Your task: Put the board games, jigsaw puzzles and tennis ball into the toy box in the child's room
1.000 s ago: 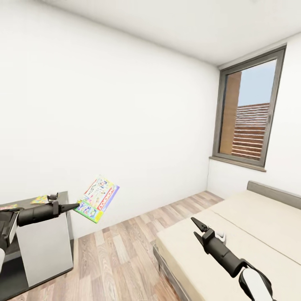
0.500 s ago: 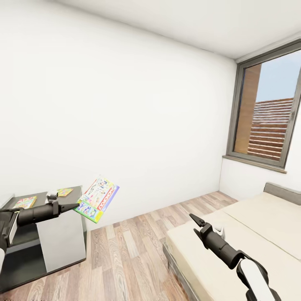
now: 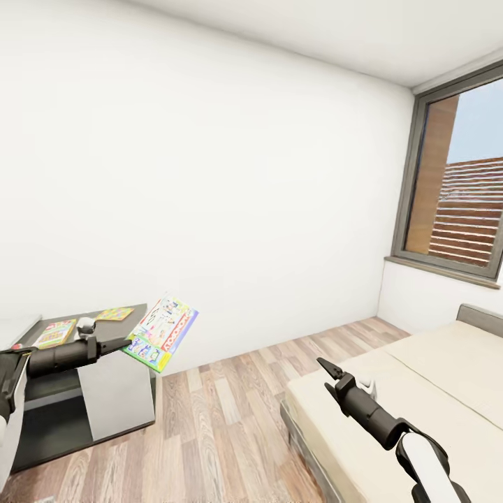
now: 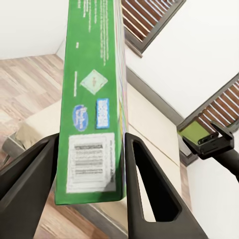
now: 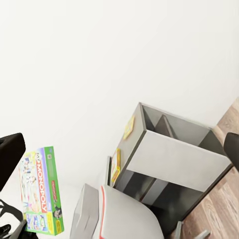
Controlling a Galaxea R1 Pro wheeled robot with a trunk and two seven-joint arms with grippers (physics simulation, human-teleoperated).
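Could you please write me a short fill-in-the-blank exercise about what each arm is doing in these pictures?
1. The left pincer is shut on the ___ game box.
2. The right pincer hangs above the ___.
3. Two flat toys lie on the ___ wing of the table.

Missing words: Monopoly; bed; dark-grey

My right hand [image 3: 334, 375] points away from the head camera, and it's open. The table [image 3: 91, 349] runs off the head view's edge, and the bed [image 3: 447, 377] is cut off too. Two flat colourful items on the table [image 3: 56, 333] are too small to tell puzzle from game box. The board game [image 4: 92, 99] runs past the left wrist view's edge.
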